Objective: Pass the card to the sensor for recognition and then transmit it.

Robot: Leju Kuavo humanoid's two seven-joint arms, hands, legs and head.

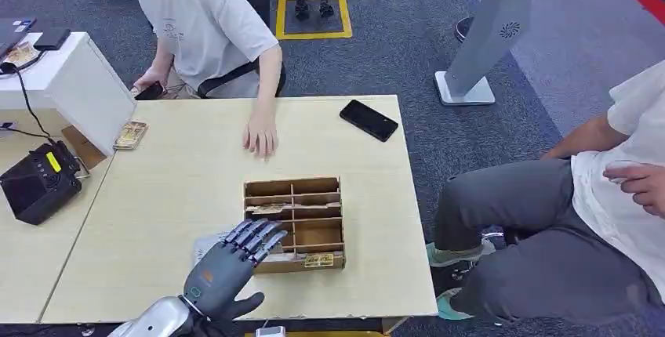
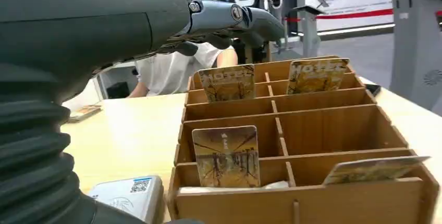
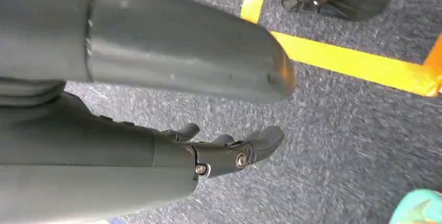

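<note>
My left hand [image 1: 231,265] hovers over the worktop [image 1: 180,196] at the near-left corner of the card box [image 1: 296,223], fingers [image 1: 255,237] stretched out, slightly apart, reaching over the box's near rows, and holding nothing. From the left wrist I see the fingers [image 2: 229,18] extended above the box [image 2: 292,146], not touching any card. Four cards stand in it: one upright in a near slot [image 2: 226,156], one leaning low in the near slot beside it [image 2: 372,168], and two in a middle row [image 2: 227,82] [image 2: 317,74]. A small white box [image 2: 127,195] lies on the worktop just beside the card box, under my hand. My right hand [image 3: 156,146] hangs over grey carpet [image 3: 339,130] with a yellow line [image 3: 354,65], fingers [image 3: 245,148] loosely open and holding nothing. A black reader [image 1: 38,182] sits on the next worktop to my left, well away from the cards. A phone [image 1: 368,120] lies at the far edge. One person [image 1: 208,27] sits opposite with a hand [image 1: 260,135] flat on the worktop; another [image 1: 580,219] sits to my right.
</note>
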